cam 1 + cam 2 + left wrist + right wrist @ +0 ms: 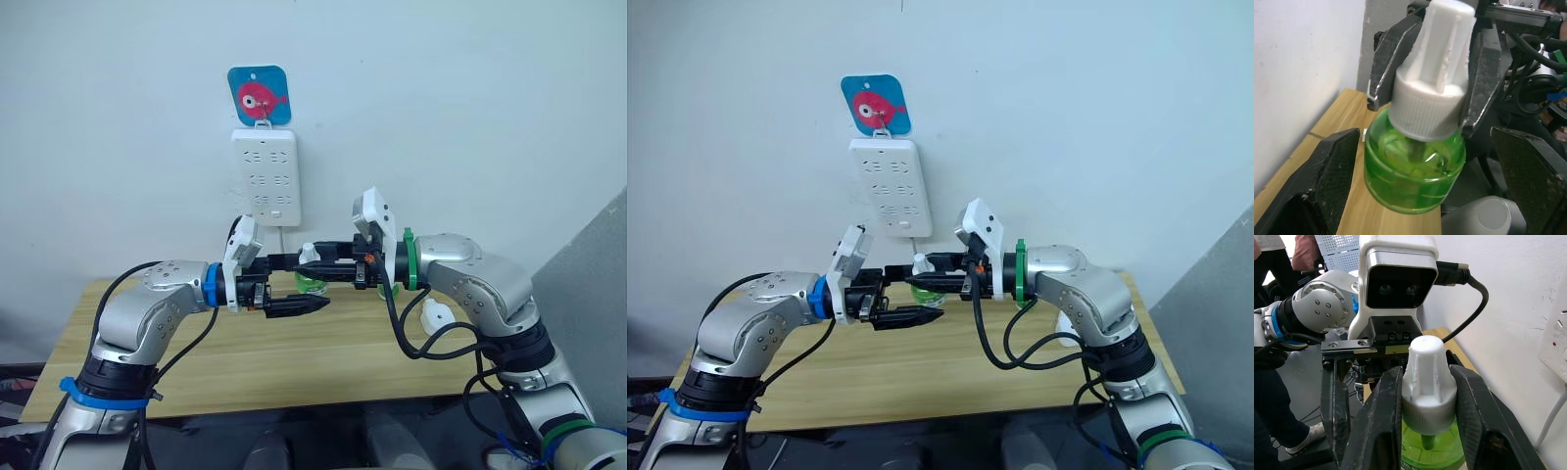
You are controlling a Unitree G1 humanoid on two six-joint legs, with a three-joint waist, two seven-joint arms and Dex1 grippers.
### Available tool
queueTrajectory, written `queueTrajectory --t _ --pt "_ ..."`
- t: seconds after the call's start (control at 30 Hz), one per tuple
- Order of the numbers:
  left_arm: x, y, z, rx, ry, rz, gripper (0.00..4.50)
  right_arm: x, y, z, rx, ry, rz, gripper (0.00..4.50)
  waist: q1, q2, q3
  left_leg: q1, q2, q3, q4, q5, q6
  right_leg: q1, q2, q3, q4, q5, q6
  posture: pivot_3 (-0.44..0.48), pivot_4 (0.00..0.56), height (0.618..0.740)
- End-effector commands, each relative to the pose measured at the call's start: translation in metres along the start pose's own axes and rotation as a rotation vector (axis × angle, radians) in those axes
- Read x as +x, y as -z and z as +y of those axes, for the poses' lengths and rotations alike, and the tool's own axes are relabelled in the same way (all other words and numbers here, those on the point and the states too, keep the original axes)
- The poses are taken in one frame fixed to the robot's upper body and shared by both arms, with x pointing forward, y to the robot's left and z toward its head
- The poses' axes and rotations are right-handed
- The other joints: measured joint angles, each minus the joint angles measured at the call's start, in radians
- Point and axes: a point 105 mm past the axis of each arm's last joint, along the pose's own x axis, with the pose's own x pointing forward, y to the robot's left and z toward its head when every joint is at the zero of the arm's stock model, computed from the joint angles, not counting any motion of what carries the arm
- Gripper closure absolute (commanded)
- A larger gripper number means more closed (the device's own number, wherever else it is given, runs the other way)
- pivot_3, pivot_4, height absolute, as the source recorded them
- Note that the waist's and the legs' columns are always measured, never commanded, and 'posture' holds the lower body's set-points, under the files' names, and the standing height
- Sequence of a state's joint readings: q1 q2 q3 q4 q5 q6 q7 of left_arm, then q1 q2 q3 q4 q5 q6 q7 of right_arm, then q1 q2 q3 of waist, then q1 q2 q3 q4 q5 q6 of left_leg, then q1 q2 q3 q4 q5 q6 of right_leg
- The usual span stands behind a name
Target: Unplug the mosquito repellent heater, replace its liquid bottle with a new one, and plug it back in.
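A liquid bottle [1410, 181] with a clear green body and a white ribbed cap [1427, 382] hangs above the table. My right gripper [310, 265] is shut on that cap, one finger on each side. My left gripper [308, 285] is open, and its two fingers [1327, 181] stand wide apart on either side of the green body without touching it. The mosquito repellent heater [434, 315], a small white rounded unit, lies on the wooden table [294, 362] behind my right forearm, partly hidden by a cable.
A white multi-socket power strip [265, 176] hangs on the wall above the table's back edge, under a blue fish sticker hook [260, 95]. Its cord [284, 235] runs down behind the grippers. A person [1283, 254] stands in the background of the right wrist view.
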State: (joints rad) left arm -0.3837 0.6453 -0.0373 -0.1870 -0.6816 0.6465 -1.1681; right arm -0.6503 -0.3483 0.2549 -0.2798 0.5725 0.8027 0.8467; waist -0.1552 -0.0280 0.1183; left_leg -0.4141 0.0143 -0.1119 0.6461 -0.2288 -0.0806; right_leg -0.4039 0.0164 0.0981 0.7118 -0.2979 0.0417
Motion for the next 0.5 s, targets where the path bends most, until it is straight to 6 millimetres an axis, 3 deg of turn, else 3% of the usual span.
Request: queueTrajectory --t 0.03,0.1,0.27,0.5 --pt "0.003 -0.008 -0.004 0.037 0.03 -0.002 0.19 0.0 -0.019 0.007 -0.059 -0.033 -0.044 3.4 0.0 0.0 0.0 0.0 0.0 0.0 0.0 0.0 0.0 0.0 0.0 0.0 0.0 0.0 0.0 -0.104 0.034 0.74" --pt "0.002 -0.006 -0.005 0.045 0.035 0.01 0.6 0.0 -0.019 0.008 -0.057 -0.036 -0.045 3.4 0.0 0.0 0.0 0.0 0.0 0.0 0.0 0.0 0.0 0.0 0.0 0.0 0.0 0.0 0.0 -0.104 0.034 0.74" --pt "0.003 -0.002 -0.002 0.073 0.023 0.028 2.14 0.001 -0.018 0.009 -0.06 -0.042 -0.044 3.4 0.0 0.0 0.0 0.0 0.0 0.0 0.0 0.0 0.0 0.0 0.0 0.0 0.0 0.0 0.0 -0.104 0.033 0.74" --pt "0.002 0.003 -0.001 0.095 0.021 0.037 2.19 0.0 -0.018 0.01 -0.049 -0.052 -0.043 3.4 -0.001 0.0 -0.001 0.0 0.0 0.0 0.0 0.0 0.0 0.0 0.0 0.0 0.0 0.0 0.0 -0.106 0.032 0.74"
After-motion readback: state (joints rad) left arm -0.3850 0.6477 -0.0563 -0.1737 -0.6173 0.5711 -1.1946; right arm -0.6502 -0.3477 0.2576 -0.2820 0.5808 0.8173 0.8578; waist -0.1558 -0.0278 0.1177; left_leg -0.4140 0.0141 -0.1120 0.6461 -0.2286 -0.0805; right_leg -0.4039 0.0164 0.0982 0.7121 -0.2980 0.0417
